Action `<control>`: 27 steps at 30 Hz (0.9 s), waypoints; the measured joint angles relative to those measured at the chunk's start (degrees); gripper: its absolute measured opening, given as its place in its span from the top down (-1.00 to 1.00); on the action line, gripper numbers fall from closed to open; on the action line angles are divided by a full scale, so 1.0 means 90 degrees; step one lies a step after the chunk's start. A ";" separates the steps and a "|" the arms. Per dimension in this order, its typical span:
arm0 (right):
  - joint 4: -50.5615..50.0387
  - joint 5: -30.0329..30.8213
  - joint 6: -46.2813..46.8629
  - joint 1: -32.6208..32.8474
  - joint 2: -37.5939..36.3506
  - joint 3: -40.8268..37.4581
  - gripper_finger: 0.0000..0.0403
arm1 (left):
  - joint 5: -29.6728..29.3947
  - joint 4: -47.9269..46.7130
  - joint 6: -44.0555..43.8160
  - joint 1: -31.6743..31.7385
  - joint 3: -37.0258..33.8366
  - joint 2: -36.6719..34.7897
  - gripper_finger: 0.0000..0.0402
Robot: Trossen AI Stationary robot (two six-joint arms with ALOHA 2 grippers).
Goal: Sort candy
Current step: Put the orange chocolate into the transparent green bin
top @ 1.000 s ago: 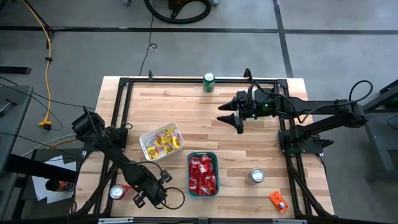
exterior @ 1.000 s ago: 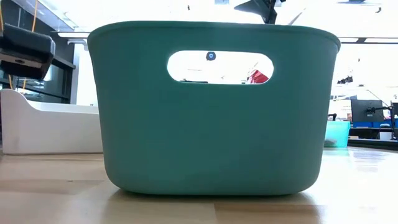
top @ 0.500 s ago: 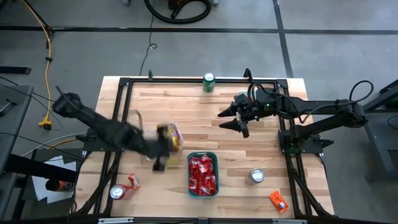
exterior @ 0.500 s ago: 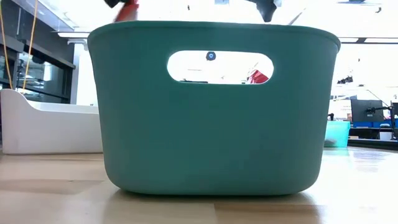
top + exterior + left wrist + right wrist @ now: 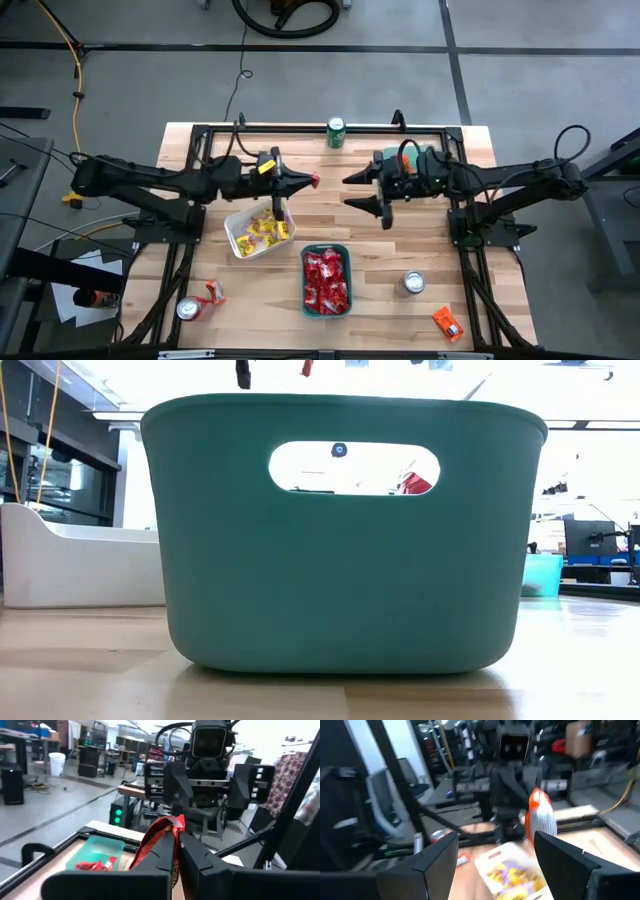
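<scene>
Jaws of the left gripper [image 5: 303,182] pinch a red candy [image 5: 314,181] above the table [image 5: 420,250], between one and two o'clock from the white tray [image 5: 236,238]; the right gripper [image 5: 352,190] faces it, jaws spread wide, empty.

Counter [image 5: 420,240] layout, high view:
- white tray [image 5: 238,232] left of centre, candy [image 5: 264,229] inside
- teal bin [image 5: 326,249] just right of and nearer front than tray, candy in it
- left gripper [image 5: 300,183] above counter behind tray, facing right gripper [image 5: 366,189], apart
- can [image 5: 336,132] at back edge, centre
- second can [image 5: 411,283] right of bin
- third can [image 5: 187,309] front-left corner, loose packet [image 5: 213,292] beside it
- another packet [image 5: 448,322] front-right corner
</scene>
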 joint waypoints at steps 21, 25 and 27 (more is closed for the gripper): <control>0.0604 0.1061 -0.0583 0.0101 0.1105 -0.0007 -0.27 | 0.0417 0.1462 -0.0183 -0.0012 0.0003 0.0871 1.00; 0.0627 0.1393 -0.0585 0.0084 0.1116 -0.0007 -0.27 | 0.0525 0.1475 -0.0191 -0.0012 0.0005 0.0870 1.00; 0.0626 0.1637 -0.0588 0.0082 0.1116 -0.0007 -0.27 | 0.0547 0.1491 -0.0209 -0.0012 0.0005 0.0870 1.00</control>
